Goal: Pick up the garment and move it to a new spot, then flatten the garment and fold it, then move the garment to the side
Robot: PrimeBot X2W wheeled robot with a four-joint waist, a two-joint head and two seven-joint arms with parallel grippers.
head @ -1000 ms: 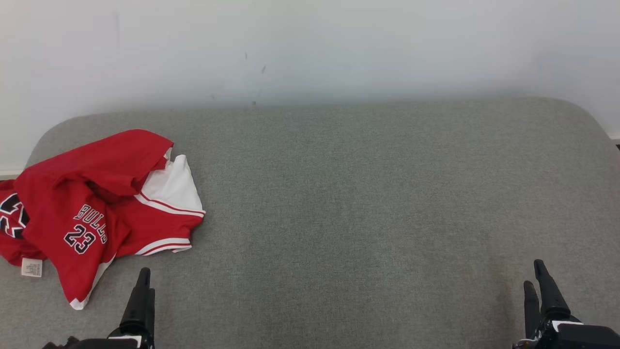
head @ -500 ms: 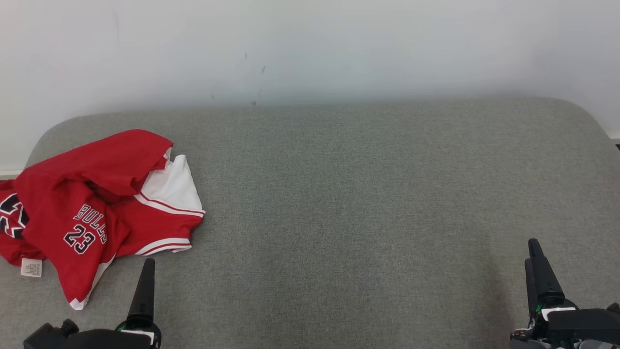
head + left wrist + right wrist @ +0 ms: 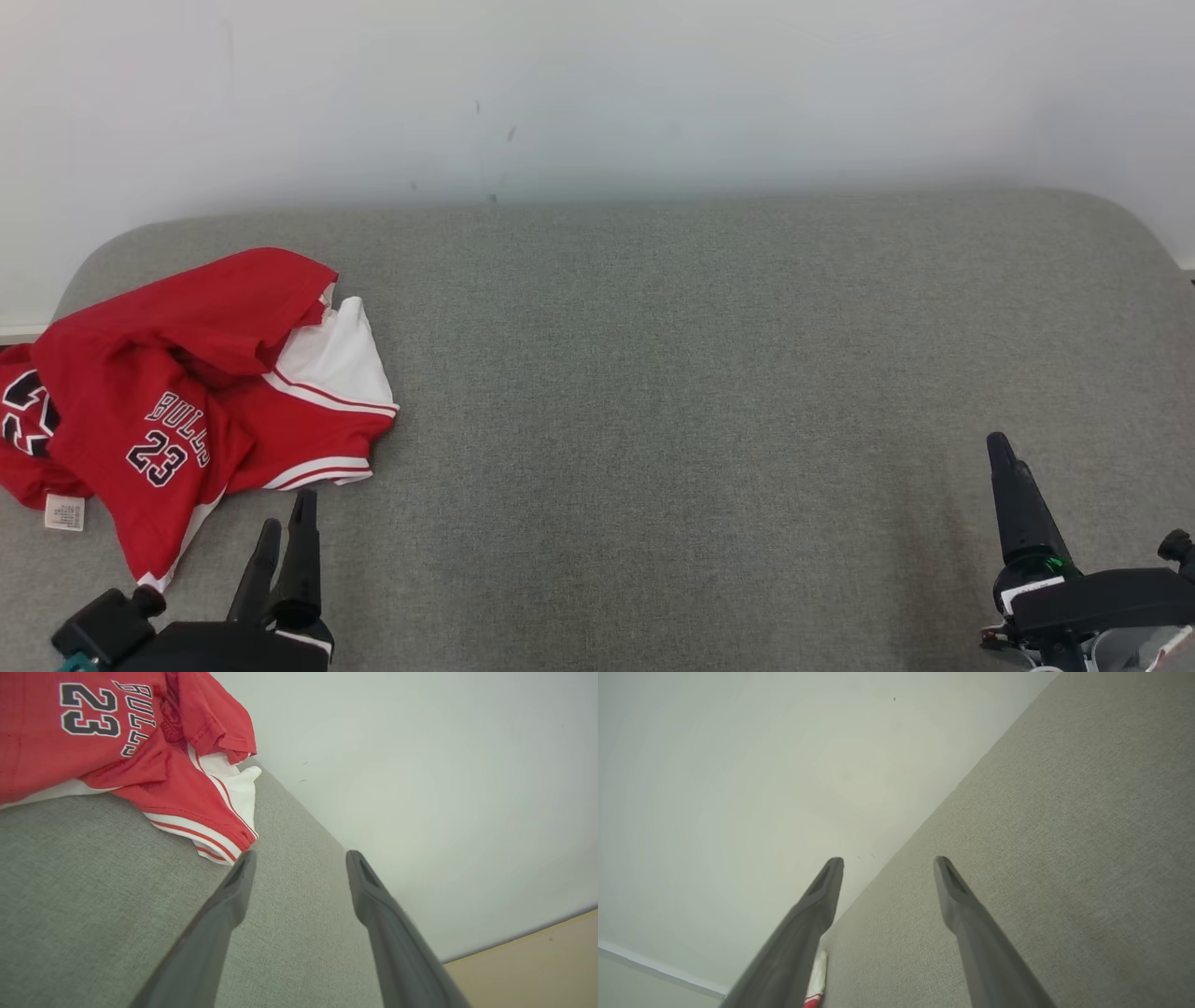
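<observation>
The left tool (image 3: 287, 511), at seven o'clock in the head view, has its two dark fingers parted with nothing between them. Their tips are just short of the striped hem of the red garment (image 3: 187, 392), which lies crumpled toward eleven o'clock from it, on the nine o'clock side of the grey upholstered surface (image 3: 653, 373). The right tool (image 3: 1001, 457), at four o'clock and well apart from the garment, is likewise spread and empty over bare grey fabric, pointing toward the white wall (image 3: 597, 93) at twelve.
</observation>
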